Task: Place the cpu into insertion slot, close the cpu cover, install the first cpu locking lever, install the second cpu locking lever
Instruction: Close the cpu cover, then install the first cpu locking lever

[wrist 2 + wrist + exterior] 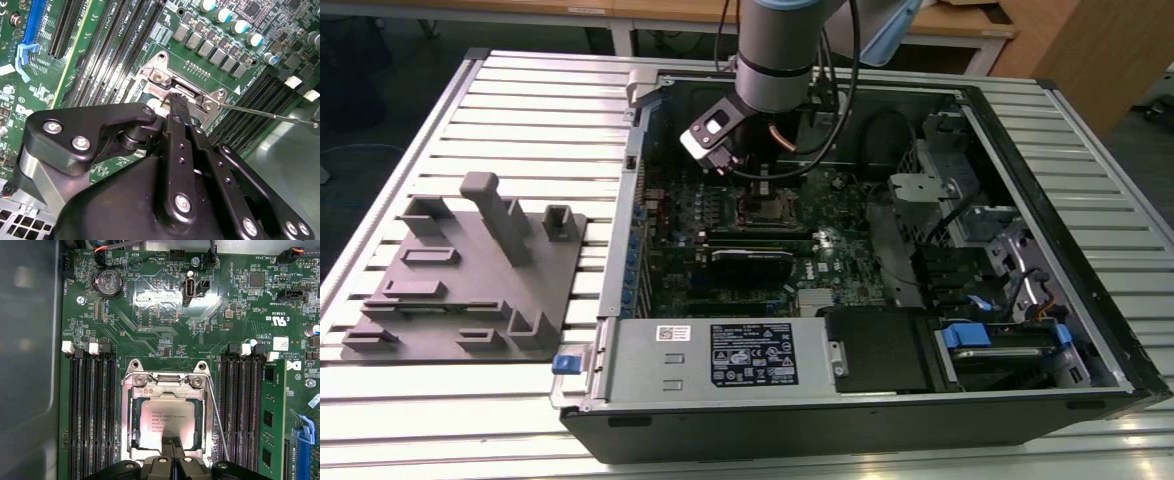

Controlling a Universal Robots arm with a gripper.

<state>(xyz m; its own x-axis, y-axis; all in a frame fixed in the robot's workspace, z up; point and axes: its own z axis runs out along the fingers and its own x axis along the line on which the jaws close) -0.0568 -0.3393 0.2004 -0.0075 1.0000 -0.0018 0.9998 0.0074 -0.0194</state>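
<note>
cpu (167, 417) seated under lowered cpu cover (167, 388), end effector (172, 441) clenched w/ tips on cover's edge

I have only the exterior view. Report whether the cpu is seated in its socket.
Observer: In the first wrist view the cpu lies flat in the insertion slot, silver top up.
Operator: Now the cover.
Observer: The cpu cover lies down around the chip, which shows through its window.
Operator: Locate the claw.
Observer: In the second wrist view the claw has its tip at the cover's edge.
</note>
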